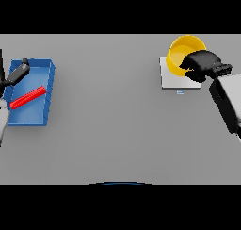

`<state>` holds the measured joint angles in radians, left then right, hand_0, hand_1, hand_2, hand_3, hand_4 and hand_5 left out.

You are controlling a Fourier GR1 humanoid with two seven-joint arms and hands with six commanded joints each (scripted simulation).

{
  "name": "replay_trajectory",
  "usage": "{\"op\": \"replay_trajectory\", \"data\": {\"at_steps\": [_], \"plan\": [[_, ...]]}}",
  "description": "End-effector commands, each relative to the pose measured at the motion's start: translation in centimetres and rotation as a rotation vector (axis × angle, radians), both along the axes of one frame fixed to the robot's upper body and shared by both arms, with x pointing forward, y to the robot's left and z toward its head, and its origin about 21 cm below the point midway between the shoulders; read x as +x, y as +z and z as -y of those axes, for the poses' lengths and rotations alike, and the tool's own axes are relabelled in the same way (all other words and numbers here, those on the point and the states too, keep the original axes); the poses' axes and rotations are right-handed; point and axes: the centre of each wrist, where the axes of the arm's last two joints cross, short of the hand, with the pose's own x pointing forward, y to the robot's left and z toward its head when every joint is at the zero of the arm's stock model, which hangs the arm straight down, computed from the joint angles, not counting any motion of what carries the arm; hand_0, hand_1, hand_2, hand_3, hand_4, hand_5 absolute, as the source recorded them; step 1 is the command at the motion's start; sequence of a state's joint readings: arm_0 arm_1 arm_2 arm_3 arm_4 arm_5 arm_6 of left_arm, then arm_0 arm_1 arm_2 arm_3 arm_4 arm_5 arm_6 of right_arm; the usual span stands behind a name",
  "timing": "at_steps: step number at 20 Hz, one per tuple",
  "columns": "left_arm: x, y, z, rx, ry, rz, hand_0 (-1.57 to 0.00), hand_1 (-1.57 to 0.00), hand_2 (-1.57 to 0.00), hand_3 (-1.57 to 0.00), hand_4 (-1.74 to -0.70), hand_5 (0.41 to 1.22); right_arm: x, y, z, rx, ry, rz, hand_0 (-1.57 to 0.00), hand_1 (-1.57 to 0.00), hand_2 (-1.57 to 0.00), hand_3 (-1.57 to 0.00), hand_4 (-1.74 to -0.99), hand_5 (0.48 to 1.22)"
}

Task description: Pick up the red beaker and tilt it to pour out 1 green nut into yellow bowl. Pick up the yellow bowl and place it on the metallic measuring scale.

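The yellow bowl [180, 55] is held above the pale square measuring scale [170, 78] at the far right of the table. My right hand [203, 65] is at the bowl's right side, with its fingers curled over the rim. The red beaker [27, 97] lies on its side in a blue tray [46, 93] at the far left. Just above and left of the beaker, my left hand [19, 71] hovers over the tray with straight fingers, apart from the beaker. No green nut shows in this view.
The blue tray sits against the table's left edge. A small display tab [180, 91] sticks out from the scale's near side. My right forearm [227, 101] crosses the table's right edge.
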<state>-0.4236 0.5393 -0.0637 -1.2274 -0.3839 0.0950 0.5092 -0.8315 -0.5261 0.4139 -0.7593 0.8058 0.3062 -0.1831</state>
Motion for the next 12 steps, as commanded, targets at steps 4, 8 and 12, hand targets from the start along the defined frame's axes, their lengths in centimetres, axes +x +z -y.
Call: {"op": "replay_trajectory", "data": {"at_steps": [4,8,12], "plan": [[0.0,-0.4,-0.5,-0.004,0.000,-0.003,0.00,0.00,0.00,0.00,-0.73,0.675,0.3,-1.0,0.5,0.026,0.002,-0.021,-1.57,-1.57,-1.35,-1.37,-1.741,1.221],[-0.1,-0.4,-0.3,0.008,-0.008,-0.003,0.00,0.00,0.00,0.00,-0.72,0.668,0.5,-1.3,0.0,0.051,0.009,-0.021,-1.46,-1.57,-1.34,-1.45,-1.741,1.221],[0.4,-0.1,0.0,0.008,-0.004,-0.011,0.00,0.00,0.00,0.00,-0.72,0.671,0.3,-1.8,0.0,0.060,0.002,-0.040,-1.44,-1.34,-1.29,-0.99,-1.688,1.221]]}}
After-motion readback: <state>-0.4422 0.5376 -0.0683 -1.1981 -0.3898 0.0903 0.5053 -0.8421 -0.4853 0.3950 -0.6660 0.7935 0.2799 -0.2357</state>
